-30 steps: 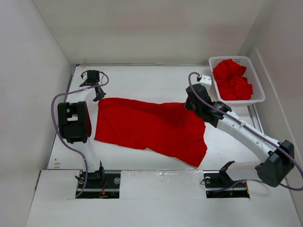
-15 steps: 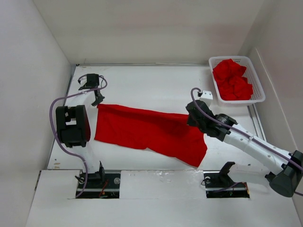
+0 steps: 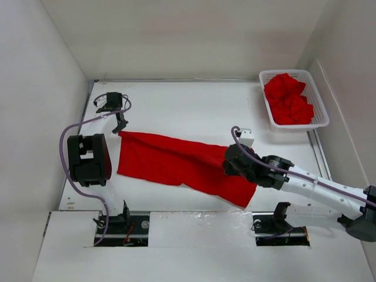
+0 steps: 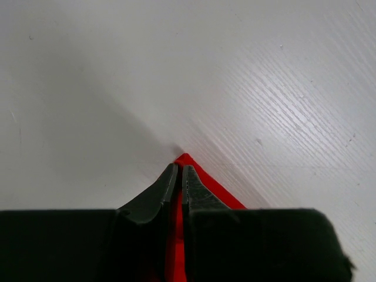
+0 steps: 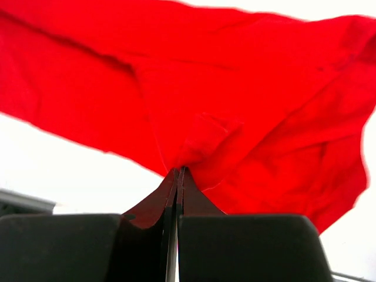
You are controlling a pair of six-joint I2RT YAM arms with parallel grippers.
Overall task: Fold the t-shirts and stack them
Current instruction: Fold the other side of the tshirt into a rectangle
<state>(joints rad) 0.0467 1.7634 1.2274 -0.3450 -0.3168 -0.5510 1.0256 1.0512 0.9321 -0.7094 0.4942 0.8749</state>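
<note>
One red t-shirt [image 3: 176,160] lies spread on the white table between the arms. My left gripper [image 3: 121,130] is shut on its far left corner; the left wrist view shows red cloth [image 4: 202,179] pinched between the shut fingers at the left gripper [image 4: 180,170]. My right gripper [image 3: 228,165] is shut on the shirt's right part, lifted slightly; in the right wrist view the right gripper [image 5: 178,172] pinches a bunched fold of the t-shirt [image 5: 235,106]. More red t-shirts [image 3: 288,98] lie crumpled in the basket.
A white mesh basket [image 3: 320,103] stands at the back right against the right wall. White walls close in the table on left, back and right. The arm bases [image 3: 123,223] sit at the near edge.
My right gripper has pulled its part of the shirt toward the near edge and left, narrowing the spread cloth. My left gripper holds its corner almost in place.
</note>
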